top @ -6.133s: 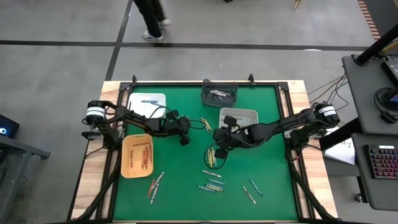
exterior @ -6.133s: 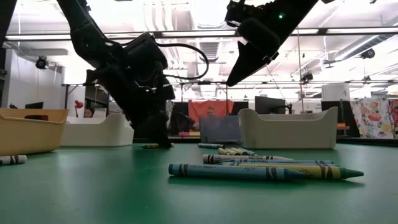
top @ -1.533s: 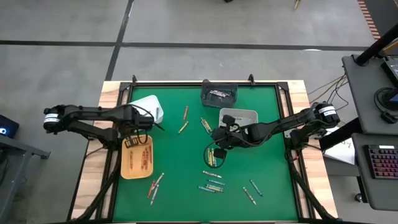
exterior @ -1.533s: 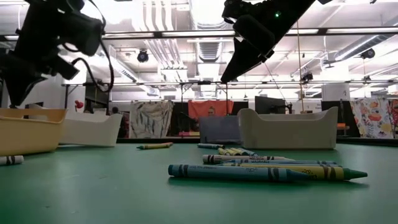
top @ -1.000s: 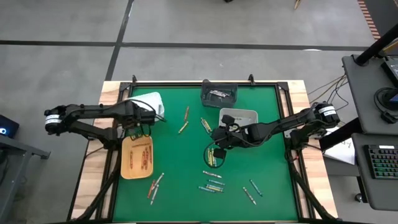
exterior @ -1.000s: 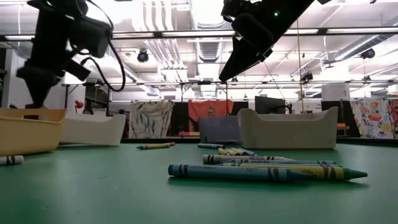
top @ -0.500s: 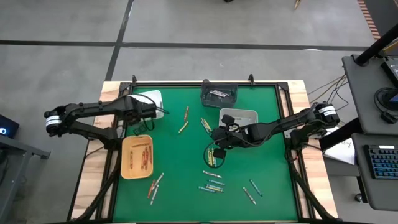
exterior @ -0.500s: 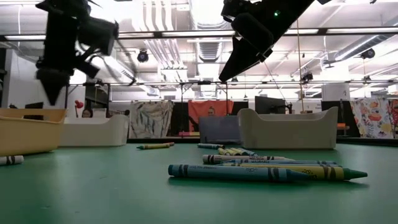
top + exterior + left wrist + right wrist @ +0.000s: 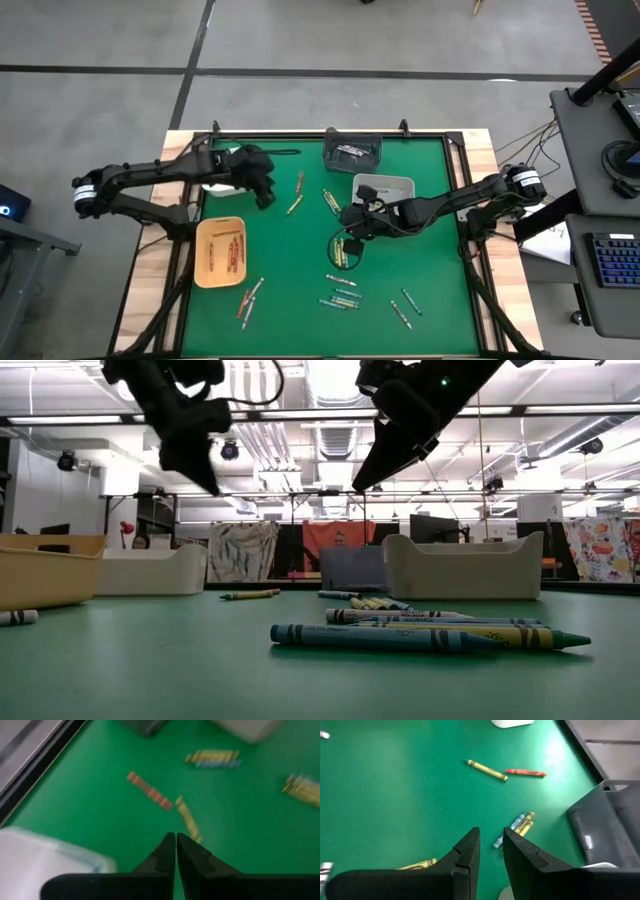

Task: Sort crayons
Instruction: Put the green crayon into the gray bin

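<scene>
While most of the crayons (image 9: pixel 343 290) lie loose on the green mat (image 9: pixel 300 310), well on the near side of the grey tray (image 9: pixel 383 188), a small yellow heap (image 9: pixel 341 250) sits closer to that tray, just off its near left corner. A red crayon (image 9: pixel 299 181) and a yellow crayon (image 9: pixel 294 205) lie end to end well to the left of the grey tray, and a short yellow and blue bunch (image 9: pixel 330 201) lies between that pair and the tray. More red and orange crayons rest inside the tan tray (image 9: pixel 205 268), far to the left of the grey tray, with a few strays (image 9: pixel 249 296) on the mat just beside it.

The right gripper (image 9: pixel 349 219) hangs above the mat at the grey tray's left edge, over the yellow heap; its wrist view shows the fingers (image 9: pixel 466 854) a narrow gap apart with nothing between them. The left gripper (image 9: pixel 265 194) hovers well to the left of the grey tray, near the red and yellow pair, its fingers (image 9: pixel 165 853) pressed together and empty.

A white tray (image 9: pixel 226 161) sits beyond the left gripper, and a dark bin (image 9: pixel 352 150) stands just past the grey tray's far side.
</scene>
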Controlling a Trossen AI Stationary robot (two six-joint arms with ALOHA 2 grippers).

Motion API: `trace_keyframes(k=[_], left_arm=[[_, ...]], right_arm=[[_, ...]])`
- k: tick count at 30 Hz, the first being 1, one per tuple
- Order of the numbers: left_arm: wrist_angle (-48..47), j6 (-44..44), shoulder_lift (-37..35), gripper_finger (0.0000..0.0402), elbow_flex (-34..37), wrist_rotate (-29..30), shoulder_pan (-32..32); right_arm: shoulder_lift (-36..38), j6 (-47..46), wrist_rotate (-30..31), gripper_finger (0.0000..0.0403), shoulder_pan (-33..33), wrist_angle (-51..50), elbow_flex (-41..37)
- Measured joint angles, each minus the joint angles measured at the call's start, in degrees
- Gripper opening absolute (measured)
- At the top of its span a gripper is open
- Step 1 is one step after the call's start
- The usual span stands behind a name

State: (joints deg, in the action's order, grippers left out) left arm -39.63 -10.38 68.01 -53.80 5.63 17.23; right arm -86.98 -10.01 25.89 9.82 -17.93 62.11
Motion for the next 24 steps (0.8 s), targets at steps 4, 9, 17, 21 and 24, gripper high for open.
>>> trace_keyframes(k=[4, 9, 17, 21, 24], left_arm=[[8.1, -3.0, 2.3, 0.0, 2.2, -0.2, -2.9], [15.4, -5.2, 7.8, 0.0, 2.9, 1.5, -7.6], [20.8, -5.8, 19.7, 0.0008, 3.0, 8.8, -11.3], [21.5, -5.3, 23.7, 0.0039, 3.0, 8.9, -11.3], [21.2, -5.3, 25.6, 0.0073, 3.0, 9.0, -11.3]], right_arm=[[0.0, -1.3, -4.2, 0.0072, 0.0, -0.8, 0.0], [0.4, -4.2, -6.0, 0.0072, 0.0, -6.2, 0.2], [2.7, -8.8, -6.0, 0.0072, 0.0, -11.6, 0.4], [3.0, -9.0, -6.2, 0.0072, 0.0, -11.5, 0.4], [3.0, -9.0, -6.6, 0.0072, 0.0, -11.4, 0.4]])
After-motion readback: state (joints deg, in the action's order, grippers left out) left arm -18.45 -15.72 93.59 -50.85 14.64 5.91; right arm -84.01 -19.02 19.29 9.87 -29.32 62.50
